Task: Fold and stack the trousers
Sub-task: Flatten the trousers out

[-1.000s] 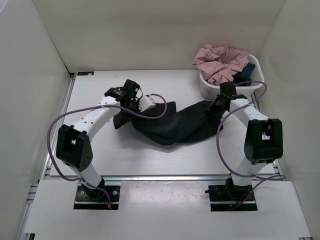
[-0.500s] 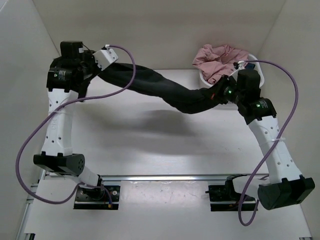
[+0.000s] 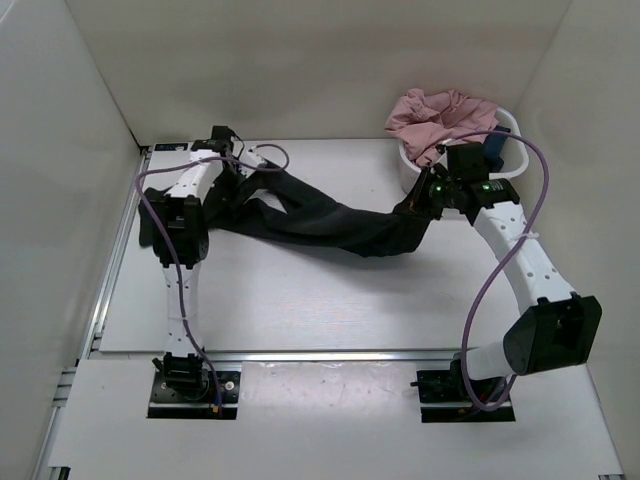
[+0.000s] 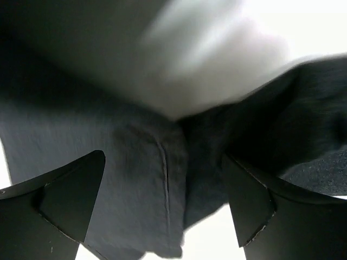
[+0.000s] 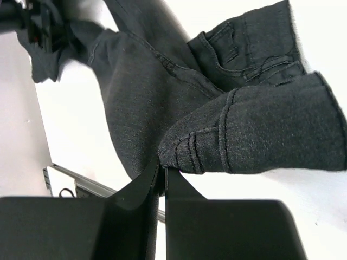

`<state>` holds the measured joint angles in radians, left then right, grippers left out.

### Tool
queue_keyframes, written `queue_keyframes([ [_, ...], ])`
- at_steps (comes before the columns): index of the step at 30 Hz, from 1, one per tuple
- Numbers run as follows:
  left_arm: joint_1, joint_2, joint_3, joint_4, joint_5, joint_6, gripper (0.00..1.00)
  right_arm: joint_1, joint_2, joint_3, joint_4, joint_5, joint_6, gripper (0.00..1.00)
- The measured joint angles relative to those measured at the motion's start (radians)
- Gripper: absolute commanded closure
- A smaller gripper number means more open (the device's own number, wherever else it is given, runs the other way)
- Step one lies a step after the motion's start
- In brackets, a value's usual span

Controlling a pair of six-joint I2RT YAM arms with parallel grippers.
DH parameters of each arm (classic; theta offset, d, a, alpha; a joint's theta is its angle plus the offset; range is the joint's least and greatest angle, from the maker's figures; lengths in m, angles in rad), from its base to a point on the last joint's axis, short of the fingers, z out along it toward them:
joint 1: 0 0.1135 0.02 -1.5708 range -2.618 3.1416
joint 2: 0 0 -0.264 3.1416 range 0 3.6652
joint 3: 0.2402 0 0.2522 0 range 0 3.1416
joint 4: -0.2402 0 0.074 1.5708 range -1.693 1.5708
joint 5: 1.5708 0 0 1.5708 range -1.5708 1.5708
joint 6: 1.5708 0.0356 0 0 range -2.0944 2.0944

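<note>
The black trousers (image 3: 330,228) stretch across the table from back left to right as a twisted band. My left gripper (image 3: 238,182) hovers over their left end with its jaws wide apart; in the left wrist view the dark cloth (image 4: 143,184) lies loose below the open gripper (image 4: 165,203), gripped by neither finger. My right gripper (image 3: 418,200) holds the right end just in front of the basket. In the right wrist view the gripper (image 5: 164,169) is shut on a stitched edge of the trousers (image 5: 249,135), and the rest of the fabric runs away to the upper left.
A white basket (image 3: 510,172) stands at the back right, heaped with pink clothes (image 3: 440,118) and a small dark blue garment (image 3: 492,146). White walls close in the left, back and right sides. A metal rail (image 3: 330,353) runs along the table's near edge.
Both arms came down from a raised, stretched hold. The left gripper opened and let go of its end of the trousers, which now rests on the table. The right gripper stays shut.
</note>
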<state>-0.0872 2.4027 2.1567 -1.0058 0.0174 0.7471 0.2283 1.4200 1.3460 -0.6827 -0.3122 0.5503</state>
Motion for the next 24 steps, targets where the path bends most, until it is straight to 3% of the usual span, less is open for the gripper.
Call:
queue_keyframes([
  [4, 0.051, -0.179, -0.157, 0.01, -0.019, -0.065, 0.0, -0.019, -0.04, -0.024, -0.002, 0.01, -0.004, 1.0],
  [9, 0.232, -0.562, -0.364, 0.075, -0.031, -0.105, 0.05, -0.088, -0.053, -0.062, 0.0, 0.016, -0.004, 1.0],
  [12, 0.328, -0.695, -0.531, 0.139, -0.073, -0.109, 0.05, -0.117, -0.065, -0.08, -0.007, 0.022, -0.016, 1.0],
  [14, 0.336, -0.694, -0.619, 0.168, -0.097, -0.108, 0.05, -0.126, -0.071, -0.081, -0.021, 0.021, -0.037, 1.0],
  [19, 0.312, -0.513, -0.752, 0.229, -0.105, -0.101, 0.01, -0.168, -0.085, -0.083, -0.064, 0.0, -0.087, 1.0],
  [24, 0.346, -0.434, -0.779, 0.24, -0.109, -0.126, 0.01, -0.231, -0.141, -0.138, -0.082, -0.008, -0.109, 1.0],
])
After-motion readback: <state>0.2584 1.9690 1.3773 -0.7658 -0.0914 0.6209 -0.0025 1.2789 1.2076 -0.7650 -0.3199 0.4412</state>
